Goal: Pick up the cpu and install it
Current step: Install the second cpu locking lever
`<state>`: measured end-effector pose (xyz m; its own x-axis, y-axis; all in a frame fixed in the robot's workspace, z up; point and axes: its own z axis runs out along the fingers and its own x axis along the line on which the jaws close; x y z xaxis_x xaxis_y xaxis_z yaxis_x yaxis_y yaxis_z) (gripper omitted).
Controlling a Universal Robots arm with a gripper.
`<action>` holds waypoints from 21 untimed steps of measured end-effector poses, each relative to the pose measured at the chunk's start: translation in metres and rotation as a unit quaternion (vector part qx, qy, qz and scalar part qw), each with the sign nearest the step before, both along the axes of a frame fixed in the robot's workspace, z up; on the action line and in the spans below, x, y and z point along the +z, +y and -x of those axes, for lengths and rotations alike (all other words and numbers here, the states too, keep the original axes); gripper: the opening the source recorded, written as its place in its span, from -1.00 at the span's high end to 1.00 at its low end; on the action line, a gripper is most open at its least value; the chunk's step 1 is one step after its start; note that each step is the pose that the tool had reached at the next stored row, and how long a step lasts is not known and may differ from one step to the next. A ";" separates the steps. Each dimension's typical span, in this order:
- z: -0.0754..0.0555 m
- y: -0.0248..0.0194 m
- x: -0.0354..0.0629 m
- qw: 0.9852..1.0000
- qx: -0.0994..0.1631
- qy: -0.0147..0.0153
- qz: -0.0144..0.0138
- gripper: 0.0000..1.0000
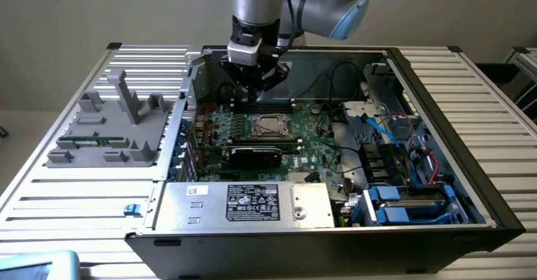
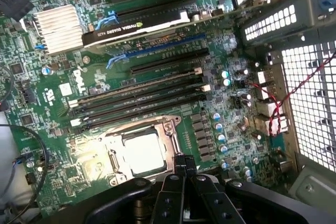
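1. The tool [image 2: 185, 169] has its two fingers pressed together, and nothing is pinched between them.
2. The tool hangs over the open computer case [image 1: 495, 211] on the bench [image 1: 75, 192], near the back wall of the case.
3. The cpu [image 2: 142, 153] lies flat in its socket [image 2: 170, 129] on the green board [image 2: 220, 61], just beside the fingertips.
4. The cpu looks like it is already in its place, so the job seems close to done.
5. To do this step well, the tool should be straight above the socket.
6. Any push on the cpu should be soft and flat, so it sits level.
7. The black slots [image 2: 136, 98] sit close by, so the tool should keep off them.
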<state>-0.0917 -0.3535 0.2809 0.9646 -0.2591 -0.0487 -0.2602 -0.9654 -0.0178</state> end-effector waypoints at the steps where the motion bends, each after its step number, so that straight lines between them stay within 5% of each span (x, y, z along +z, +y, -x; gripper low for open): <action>1: 0.000 0.0000 0.0000 1.000 0.004 -0.001 0.006 0.77; 3: 0.000 0.0000 0.0000 1.000 0.013 -0.003 0.014 0.77; 5: 0.000 -0.0003 0.0000 1.000 0.023 -0.009 0.015 0.77; 6: 0.000 -0.0004 0.0000 0.999 0.027 -0.011 0.014 0.77; 8: 0.000 -0.0009 0.0000 0.999 0.030 -0.011 0.007 0.77; 15: -0.001 -0.0064 -0.0003 0.999 0.038 -0.012 0.004 0.77; 19: -0.001 -0.0157 -0.0011 0.999 0.042 -0.013 0.004 0.77; 21: -0.001 -0.0210 -0.0018 0.999 0.042 -0.013 0.001 0.77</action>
